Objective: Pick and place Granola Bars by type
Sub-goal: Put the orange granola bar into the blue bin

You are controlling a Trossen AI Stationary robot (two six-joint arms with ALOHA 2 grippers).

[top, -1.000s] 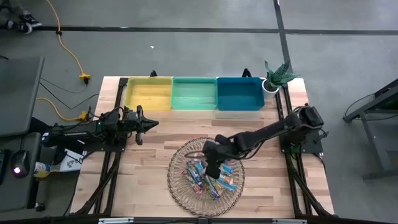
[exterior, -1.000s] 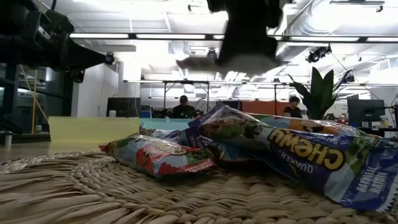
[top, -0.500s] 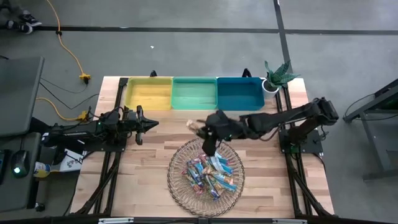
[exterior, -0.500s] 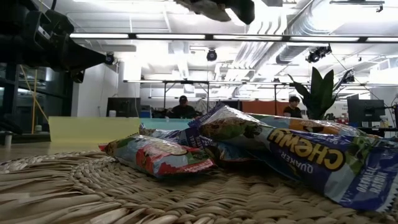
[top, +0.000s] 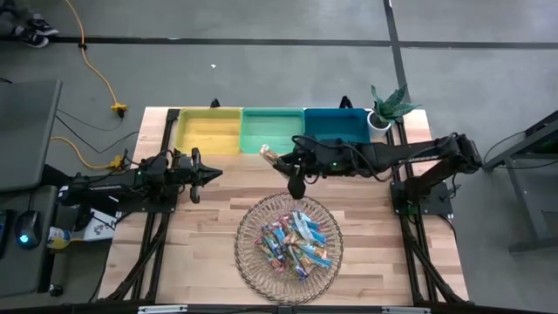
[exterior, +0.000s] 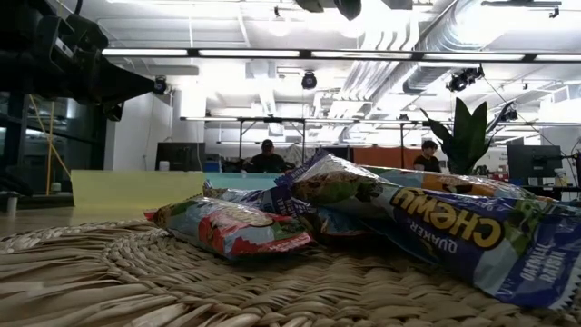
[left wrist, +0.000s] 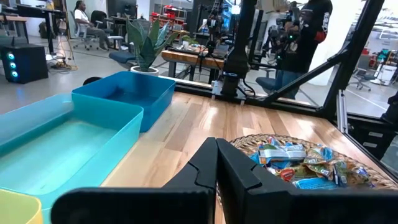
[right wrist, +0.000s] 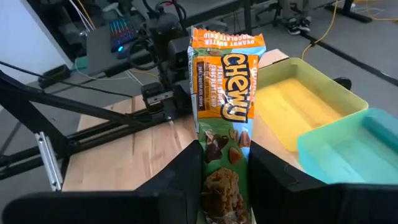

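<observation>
On the left side of the table, the left gripper is hovering above bare wood with its fingers pressed together and nothing between them, pointing toward the table's middle. Just beyond it along the far edge, the yellow bin is sitting first in a row, with the green bin touching it and the blue bin next after that. A potted plant is standing at the far right corner beside the blue bin.

Near the middle, the right gripper is reaching in from the right, just in front of the green bin, and is pinching an orange-topped granola bar by its lower half; the bar is standing up between the fingers, its free end sticking out toward the yellow bin.

Nearer the front edge, the round woven basket is holding the remaining granola bars in a loose heap, overlapping one another. In the low view, two of those wrappers are lying across the woven floor of the basket, with people sitting at desks far behind.
</observation>
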